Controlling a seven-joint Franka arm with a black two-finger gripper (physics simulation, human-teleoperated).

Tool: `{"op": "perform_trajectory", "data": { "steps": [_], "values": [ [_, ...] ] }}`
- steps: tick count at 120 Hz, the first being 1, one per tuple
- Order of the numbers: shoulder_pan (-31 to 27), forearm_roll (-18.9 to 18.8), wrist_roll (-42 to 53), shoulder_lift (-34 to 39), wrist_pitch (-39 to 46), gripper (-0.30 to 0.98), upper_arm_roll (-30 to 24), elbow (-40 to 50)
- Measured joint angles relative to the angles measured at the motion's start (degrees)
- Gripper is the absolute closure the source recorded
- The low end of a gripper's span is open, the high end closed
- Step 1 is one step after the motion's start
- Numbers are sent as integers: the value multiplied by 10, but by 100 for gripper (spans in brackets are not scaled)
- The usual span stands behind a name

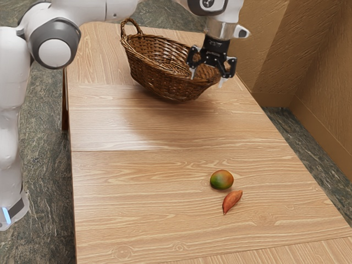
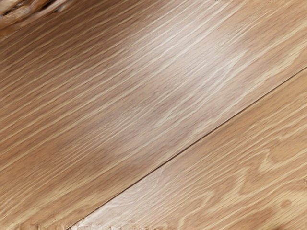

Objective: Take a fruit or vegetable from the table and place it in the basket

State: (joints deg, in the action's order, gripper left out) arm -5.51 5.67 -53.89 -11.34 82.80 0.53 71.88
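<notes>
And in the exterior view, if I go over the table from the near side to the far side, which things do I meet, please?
Reddish sweet potato → green and orange mango → brown wicker basket.

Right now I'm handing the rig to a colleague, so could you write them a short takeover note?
Gripper: open, holding nothing, raised at the basket's end toward the exterior view's right.
Things: mango-like fruit and reddish sweet potato, by its look, side by side on the table; wicker basket upright on it.
Done: no pick; both pieces lie outside the basket.
Left: grasp one, carry it over, release it inside.
</notes>
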Motion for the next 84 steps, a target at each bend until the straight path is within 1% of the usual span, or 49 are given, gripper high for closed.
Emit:
{"op": "perform_trajectory", "data": {
  "steps": [20,42,60,71,78,84],
  "values": [
    [-3,4,-188,-1,-10,0,-1,-2],
    [5,6,-343,2,-12,0,-23,-7],
    [2,17,-426,1,-2,0,-36,-8],
    [1,22,-464,1,6,0,-65,-8],
    [5,24,-482,3,9,0,-79,-8],
    [4,27,-477,-4,11,0,-84,-7]
  ]
}}
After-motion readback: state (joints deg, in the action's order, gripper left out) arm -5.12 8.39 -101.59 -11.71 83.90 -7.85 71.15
